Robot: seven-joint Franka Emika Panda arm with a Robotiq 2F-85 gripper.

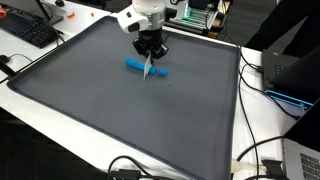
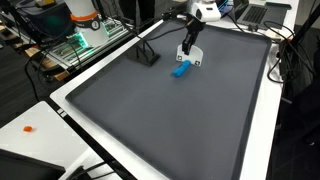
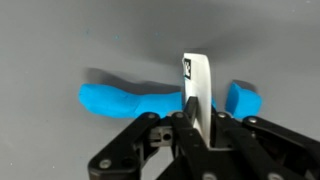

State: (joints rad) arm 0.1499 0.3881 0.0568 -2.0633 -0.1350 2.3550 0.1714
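Observation:
My gripper is shut on a thin white flat blade that sticks out from between the fingers. The blade's tip stands on or just over a long blue soft-looking roll lying on the dark grey mat. A shorter blue part shows on the blade's other side; a gap of bare mat shows between the two. In both exterior views the gripper points down at the blue roll near the mat's far edge.
The mat lies on a white table. A keyboard, a laptop and cables lie around it. A small black stand sits on the mat near the roll. A green-lit metal frame lies off the mat.

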